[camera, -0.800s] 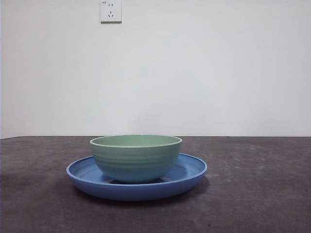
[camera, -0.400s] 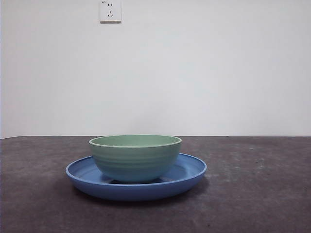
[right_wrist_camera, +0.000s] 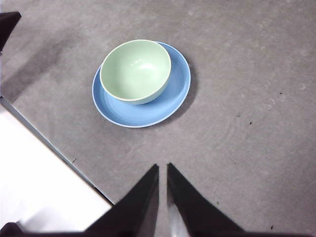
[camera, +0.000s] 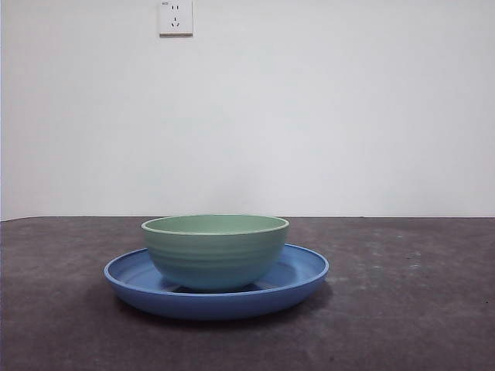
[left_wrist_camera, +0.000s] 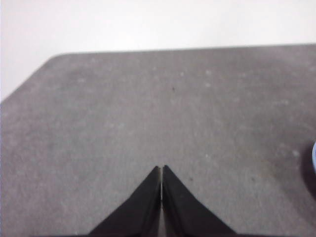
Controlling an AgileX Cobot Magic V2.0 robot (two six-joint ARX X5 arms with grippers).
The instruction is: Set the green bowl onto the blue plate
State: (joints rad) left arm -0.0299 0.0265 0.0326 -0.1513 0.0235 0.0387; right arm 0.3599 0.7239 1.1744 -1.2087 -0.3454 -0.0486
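Note:
The green bowl (camera: 216,251) stands upright inside the blue plate (camera: 298,277) at the table's middle, a little off centre on the plate. Nothing touches either one. From high up and well back, the right wrist view takes in both the green bowl (right_wrist_camera: 136,70) and the blue plate (right_wrist_camera: 173,96); my right gripper (right_wrist_camera: 163,169) is shut and holds nothing. My left gripper (left_wrist_camera: 162,169) is shut too, over bare table off to the side. Only a sliver of the blue plate (left_wrist_camera: 314,159) reaches the edge of the left wrist view.
The dark grey table (camera: 402,309) ends at a white wall with a socket (camera: 175,17). In the right wrist view the table's edge (right_wrist_camera: 49,145) runs close beside the plate, and a black tip (right_wrist_camera: 7,23) shows in a corner.

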